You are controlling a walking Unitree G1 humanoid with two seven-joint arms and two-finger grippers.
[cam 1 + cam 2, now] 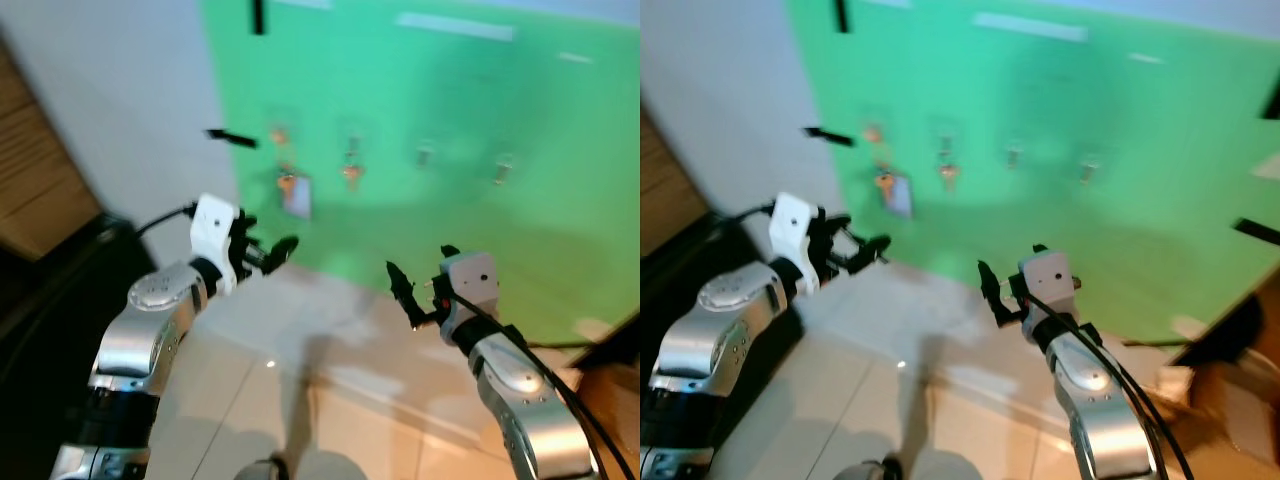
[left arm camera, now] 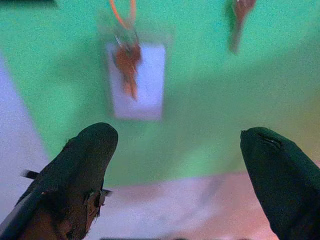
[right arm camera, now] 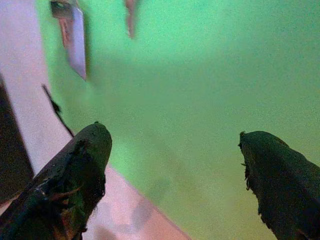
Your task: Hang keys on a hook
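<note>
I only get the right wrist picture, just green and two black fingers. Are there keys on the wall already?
Observer: Yes. On the green board, orange keys with a white tag hang from the leftmost hook.
Operator: Is anything else hanging?
Observer: Another key hangs on the next hook over; the picture is blurry, so the two hooks further right are hard to read.
Operator: Where's the other claw?
Observer: The left claw is raised just below the tagged keys, fingers apart and holding nothing.
Operator: And my claw?
Observer: The right claw is lower, toward the board's middle, open too.

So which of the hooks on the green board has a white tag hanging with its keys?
The leftmost hook: its keys hang beside a white tag, nearest the left gripper.
</note>
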